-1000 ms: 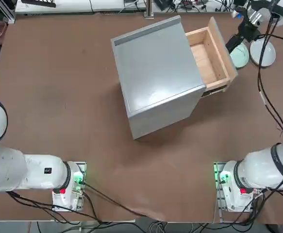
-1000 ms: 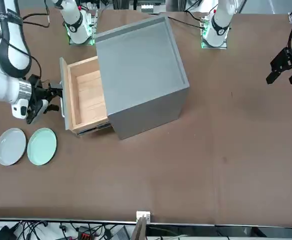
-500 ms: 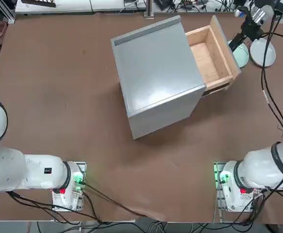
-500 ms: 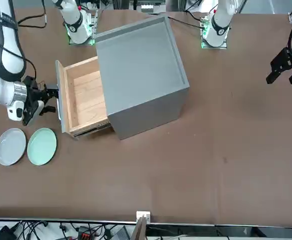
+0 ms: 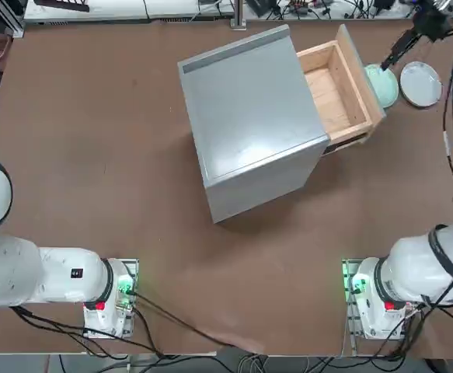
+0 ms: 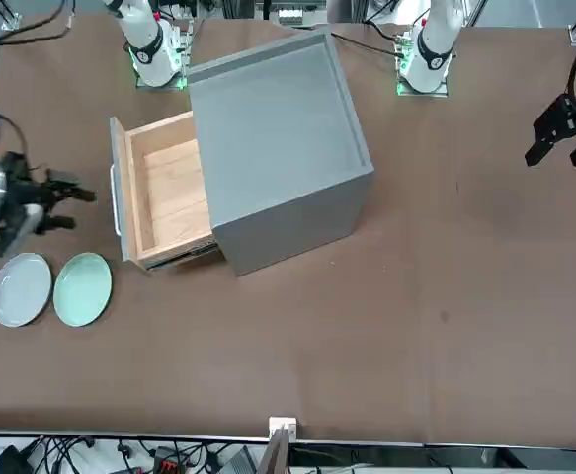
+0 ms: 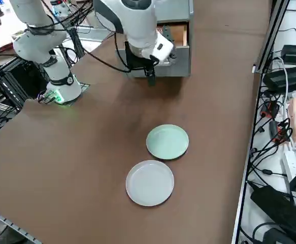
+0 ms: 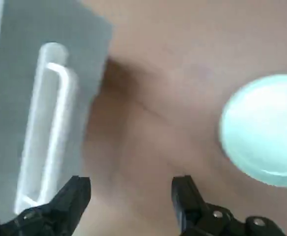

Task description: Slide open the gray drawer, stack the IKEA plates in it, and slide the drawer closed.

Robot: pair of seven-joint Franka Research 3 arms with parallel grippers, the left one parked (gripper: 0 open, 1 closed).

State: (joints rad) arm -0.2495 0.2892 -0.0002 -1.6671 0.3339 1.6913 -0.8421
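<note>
Mint plate beyond the fingers, handle on the other side

The right gripper point(image 8: 131, 189) has its fingers spread wide with nothing between them, above the table near the open drawer point(image 6: 174, 188). In the wrist view, the handle point(image 8: 47, 128) and the mint plate point(image 8: 266, 130) lie to opposite sides of the fingers, both outside the gap.

The mint plate rests flat on the table, outside the drawer. The front view puts it at six o'clock from the gripper, the right side view nearer five. On the robot's own clock, twelve being away from its bases, I judge it lies around one or two o'clock and lower down; the gripper's height makes the exact hour uncertain. The white plate point(image 5: 421, 84) sits just beside the mint one, at three o'clock from it, so mint looks the likelier first pick.

A round plate offers no long axis; what should matter is meeting the rim squarely, one finger inside and one outside. The next move likely calls for a shift toward mint, then a descent. Dropping straight down would probably miss it, while overshooting toward three o'clock could nudge white.
</note>
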